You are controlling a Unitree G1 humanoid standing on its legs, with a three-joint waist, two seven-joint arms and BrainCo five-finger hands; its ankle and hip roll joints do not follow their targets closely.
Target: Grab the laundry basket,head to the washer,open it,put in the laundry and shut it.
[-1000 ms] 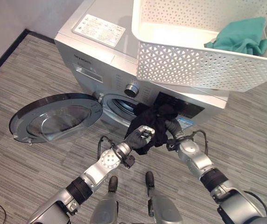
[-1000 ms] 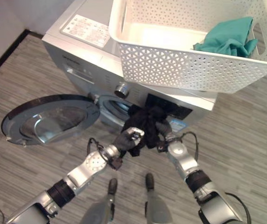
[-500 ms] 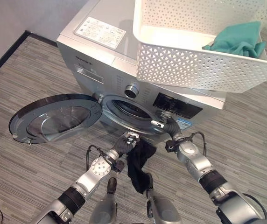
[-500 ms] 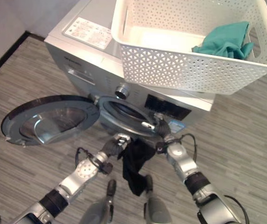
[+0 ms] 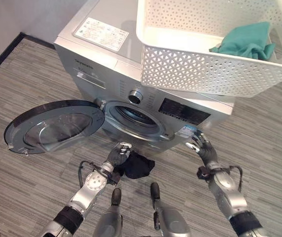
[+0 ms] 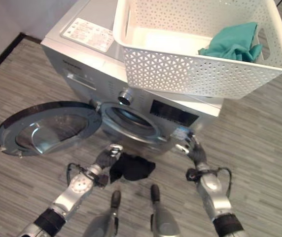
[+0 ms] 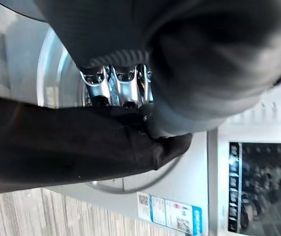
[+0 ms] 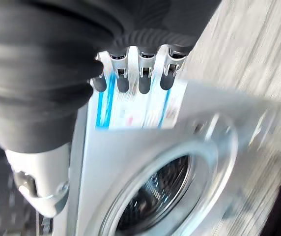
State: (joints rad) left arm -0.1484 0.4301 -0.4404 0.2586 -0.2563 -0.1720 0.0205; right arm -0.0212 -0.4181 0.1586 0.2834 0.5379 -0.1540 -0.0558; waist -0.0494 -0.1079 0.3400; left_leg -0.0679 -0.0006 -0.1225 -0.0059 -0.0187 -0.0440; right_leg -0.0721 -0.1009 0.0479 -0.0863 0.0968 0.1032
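The silver washer [image 5: 101,54] stands with its round door [image 5: 52,126] swung open to the left and the drum mouth [image 5: 133,117] bare. On its top sits the white laundry basket [image 5: 205,74] with a teal cloth [image 5: 244,42] inside. A black garment [image 5: 137,166] is bunched low in front of the washer, below the drum mouth. My left hand [image 5: 117,153] has its fingers [image 7: 116,88] curled on that garment [image 7: 57,142]. My right hand [image 5: 201,147] is open by the washer's lower right front, fingers [image 8: 140,73] straight and holding nothing.
The open door juts out over the grey plank floor [image 5: 27,84] at the left. A dark skirting edge [image 5: 3,57] runs along the far left wall. The basket overhangs the washer's front right.
The black garment has come away from the drum mouth and dropped low with my left hand. My right hand has let go of it and moved right.
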